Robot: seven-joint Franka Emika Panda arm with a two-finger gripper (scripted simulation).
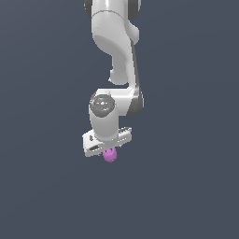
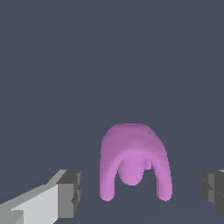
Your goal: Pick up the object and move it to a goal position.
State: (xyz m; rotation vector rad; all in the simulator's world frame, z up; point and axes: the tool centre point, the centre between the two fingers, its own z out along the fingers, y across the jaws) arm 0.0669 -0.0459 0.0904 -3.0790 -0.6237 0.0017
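Observation:
The object [image 1: 110, 155] is a small pinkish-purple lump showing just below my white gripper [image 1: 108, 148] in the exterior view. In the wrist view the object [image 2: 133, 162] is a rounded dome with prongs, lying on the dark grey floor between my two fingers. One finger pad [image 2: 70, 192] stands on one side and the other pad [image 2: 214, 192] on the far side, both apart from the object. The gripper [image 2: 142, 192] is open around the object and touches it on neither side.
The floor [image 1: 186, 186] is a plain dark grey surface all around. The white arm [image 1: 116, 56] rises from the gripper toward the top of the exterior view. No other objects show.

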